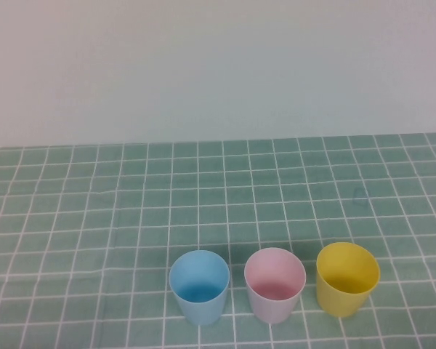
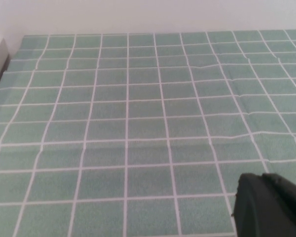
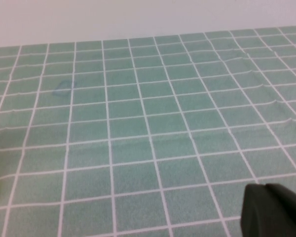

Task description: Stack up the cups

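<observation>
Sitting upright in a row at the near bench (image 1: 73, 218) edge: blue cup (image 1: 199, 286), pink cup (image 1: 275, 283), yellow cup (image 1: 346, 278), none nested. Left gripper (image 2: 271, 205) and right gripper (image 3: 274, 210) show only a dark corner; both grippers' jaws are shut, empty. Yellow rim edges the right wrist view, so the right arm seems nearer it.

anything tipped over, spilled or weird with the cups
Nothing stands out. The blue cup, pink cup and yellow cup stand upright, apart, in a row. Left gripper and right gripper show only at their wrist views' edges.
</observation>
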Robot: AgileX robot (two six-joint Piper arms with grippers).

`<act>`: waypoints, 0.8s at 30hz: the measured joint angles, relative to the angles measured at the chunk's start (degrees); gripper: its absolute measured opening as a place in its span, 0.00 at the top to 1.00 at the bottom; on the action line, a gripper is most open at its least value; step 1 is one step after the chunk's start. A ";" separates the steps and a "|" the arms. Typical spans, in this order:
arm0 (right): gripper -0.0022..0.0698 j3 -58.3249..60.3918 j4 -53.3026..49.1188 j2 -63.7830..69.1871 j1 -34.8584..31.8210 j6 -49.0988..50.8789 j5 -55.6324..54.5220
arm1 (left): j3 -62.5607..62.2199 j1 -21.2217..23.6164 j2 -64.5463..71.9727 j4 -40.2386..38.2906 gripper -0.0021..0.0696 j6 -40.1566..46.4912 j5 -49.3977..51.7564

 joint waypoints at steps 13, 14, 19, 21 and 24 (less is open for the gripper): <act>0.97 0.00 0.00 0.00 1.03 0.00 -0.10 | 0.00 0.00 0.00 0.00 0.97 0.00 0.12; 0.97 0.00 0.00 0.00 1.76 0.00 -0.10 | 0.00 0.00 0.00 0.00 0.97 0.00 0.12; 0.97 0.00 0.00 0.00 5.86 0.00 -0.10 | 0.00 0.00 0.00 0.00 0.97 0.00 0.12; 0.97 0.00 0.00 0.00 6.25 0.00 -0.10 | 0.00 0.00 0.00 0.00 0.97 0.00 0.12; 0.97 0.00 0.00 0.00 6.47 0.00 -0.10 | 0.00 0.00 0.00 0.00 0.97 0.00 0.12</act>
